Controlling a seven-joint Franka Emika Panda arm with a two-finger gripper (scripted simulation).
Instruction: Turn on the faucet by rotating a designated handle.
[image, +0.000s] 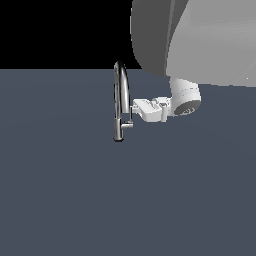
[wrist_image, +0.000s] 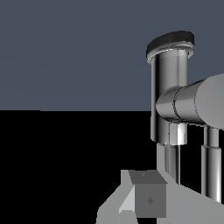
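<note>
In the exterior view, the faucet (image: 120, 100) stood on the grey floor (image: 65, 190), its handle (image: 127, 125) jutting toward the exterior view's right. The gripper (image: 132, 111) sat just above the handle, close against the stem; its spread could not be told. In the wrist view, the handle (wrist_image: 192, 104) loomed near one finger (wrist_image: 148, 199).

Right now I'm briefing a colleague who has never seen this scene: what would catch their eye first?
The faucet stands alone mid-scene on the dark floor, its arched spout tall and shiny. The white gripper reaches in from the exterior view's right, right beside the spout and just above the handle; whether it touches is unclear. In the wrist view the handle looms large and close.
</note>
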